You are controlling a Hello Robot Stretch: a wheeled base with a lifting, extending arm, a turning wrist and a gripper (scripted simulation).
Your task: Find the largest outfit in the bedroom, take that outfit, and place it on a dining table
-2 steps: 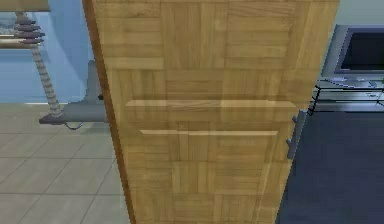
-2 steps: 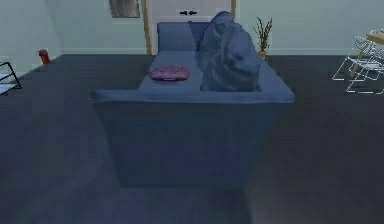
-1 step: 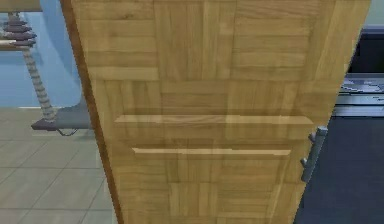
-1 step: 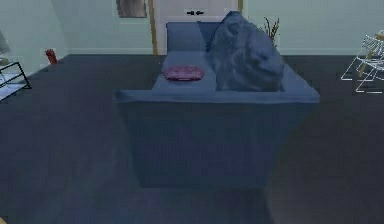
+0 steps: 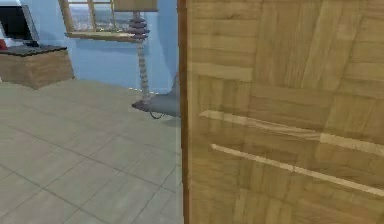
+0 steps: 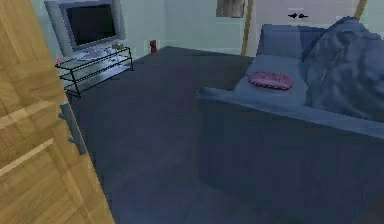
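Outfit-like pink bundle [image 6: 270, 80] lies on arm side view's sofa [image 6: 255, 140], wooden door [image 5: 285, 120] fronts forward view; fingers' state cannot be told.

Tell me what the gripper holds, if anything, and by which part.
That cannot be told here. A pink thing lies on the seat of the sofa; a wooden door stands close ahead.

The forward view is taken close against a door [image 5: 290, 120] at its right, a far window [image 5: 95, 15] being seen at its left. The arm side view is aimed down past a near sofa [image 6: 280, 130] toward a distant TV [image 6: 90, 25], and the door is shared at its left edge.
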